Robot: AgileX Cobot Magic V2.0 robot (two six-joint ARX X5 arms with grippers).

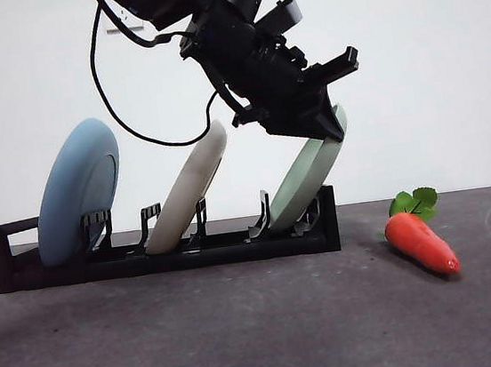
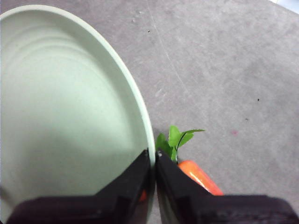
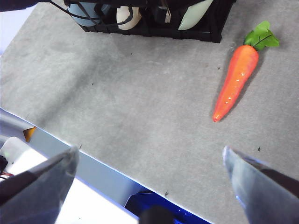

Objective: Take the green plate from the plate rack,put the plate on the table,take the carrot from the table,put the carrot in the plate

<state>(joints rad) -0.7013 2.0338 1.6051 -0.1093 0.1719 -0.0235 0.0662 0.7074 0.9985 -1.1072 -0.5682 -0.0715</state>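
The long black plastic plate rack (image 1: pixel 168 247) holds three leaning plates: light blue (image 1: pixel 76 191), cream-white (image 1: pixel 188 186) and the matte sage-green plate (image 1: pixel 303 181). The left gripper (image 2: pixel 153 156) pinches the green plate's top rim. The right gripper (image 3: pixel 149 161) hangs spread above the dark grey table (image 3: pixel 140 102). The glossy orange toy carrot (image 1: pixel 421 241) lies on the table beside the rack.

Front view: even, diffuse light; white wall bright, no glare. Soft shadow under the plate rack (image 1: pixel 166 251) and a small one beside the carrot (image 1: pixel 421 242); near table (image 1: pixel 247 344) at the bottom of the frame slightly soft. Left wrist view: green plate (image 2: pixel 65 107) shaded at lower centre, brighter toward its rim; left gripper (image 2: pixel 153 186) at bottom edge dark and blurred. Right wrist view: bright, washed out at lower left; right gripper (image 3: pixel 149 179) out of focus; carrot glossy with small highlights.
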